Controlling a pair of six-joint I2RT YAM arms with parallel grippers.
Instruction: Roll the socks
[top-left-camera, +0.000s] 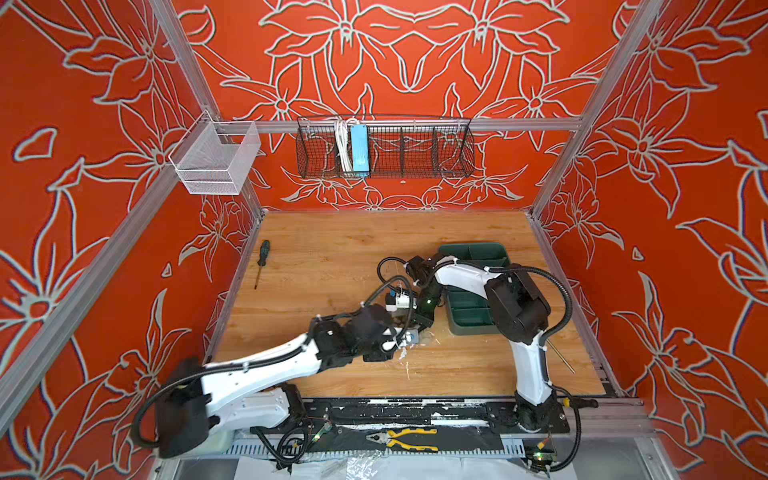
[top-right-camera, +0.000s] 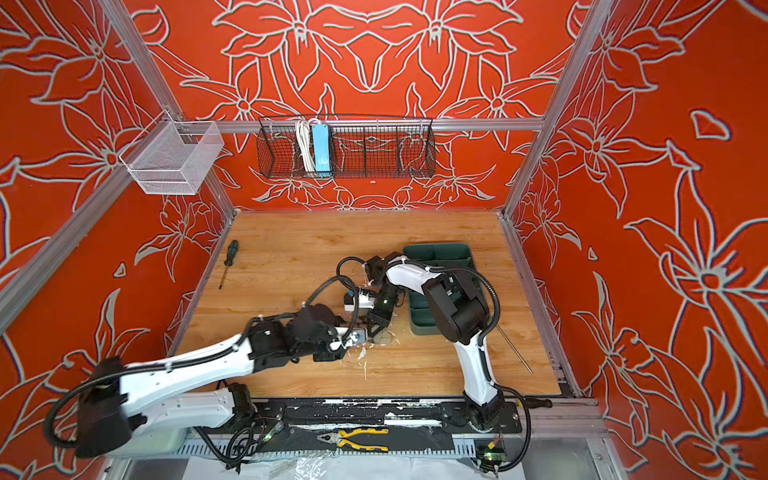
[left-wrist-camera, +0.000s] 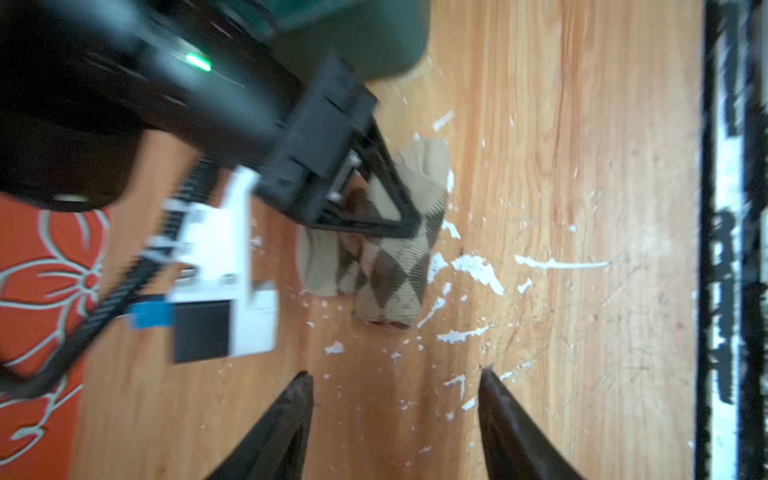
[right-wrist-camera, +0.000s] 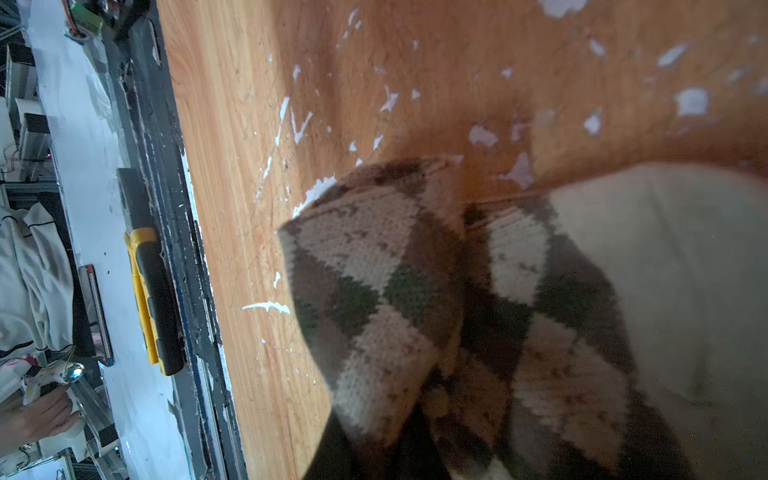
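A beige sock with brown argyle diamonds (left-wrist-camera: 386, 270) lies bunched into a short roll on the wooden table, near the front middle. My right gripper (left-wrist-camera: 399, 220) comes down on it from above and is shut on the sock's upper fold; in the right wrist view the sock (right-wrist-camera: 415, 291) fills the picture right at the jaws. My left gripper (left-wrist-camera: 395, 374) stands open just short of the roll, with only bare table between its fingertips. In both top views the two grippers (top-left-camera: 405, 338) (top-right-camera: 376, 324) meet over the sock (top-right-camera: 384, 337), which is mostly hidden.
A dark green divided tray (top-left-camera: 473, 249) stands right of the grippers, close to the right arm. A screwdriver (top-left-camera: 262, 259) lies at the far left, a thin metal rod (top-left-camera: 561, 355) at the right edge, yellow pliers (top-left-camera: 409, 438) on the front rail. White flecks dot the wood.
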